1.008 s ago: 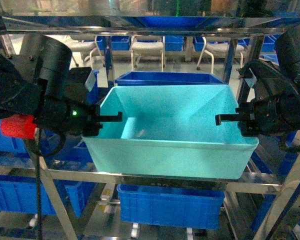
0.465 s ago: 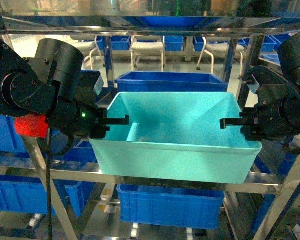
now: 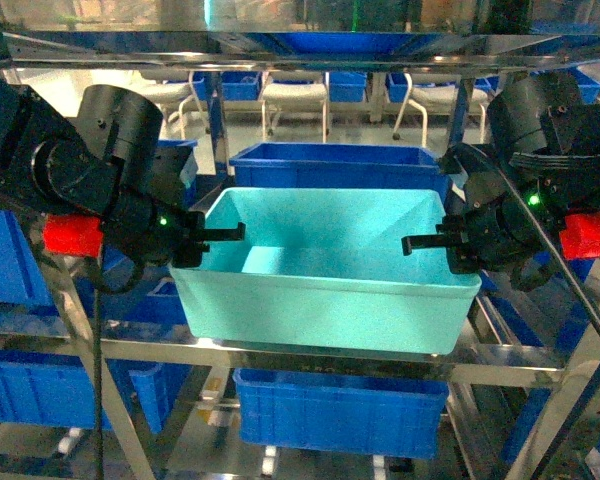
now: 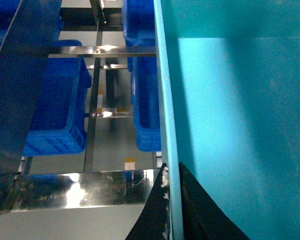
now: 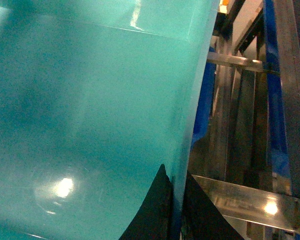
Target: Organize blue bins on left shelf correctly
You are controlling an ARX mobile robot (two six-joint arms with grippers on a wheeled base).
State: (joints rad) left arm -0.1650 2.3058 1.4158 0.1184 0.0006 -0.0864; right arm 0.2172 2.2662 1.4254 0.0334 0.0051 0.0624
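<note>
Head view: the turquoise bin (image 3: pixel 325 290) has shifted left on the steel shelf (image 3: pixel 280 352); left gripper (image 4: pixel 171 200) and right gripper (image 5: pixel 175 205) stay clamped on its side rims.

The head camera is looking forward and slightly down from in front of the steel rack (image 3: pixel 280 352), taking in the whole turquoise bin (image 3: pixel 325 300) and both arms at middle range; the left wrist camera is sitting close against the bin's left wall (image 4: pixel 166 100), peering along its rim and down past the rails; the right wrist camera is hugging the right wall (image 5: pixel 190 110) likewise; all three views are sharing that bin.
</note>
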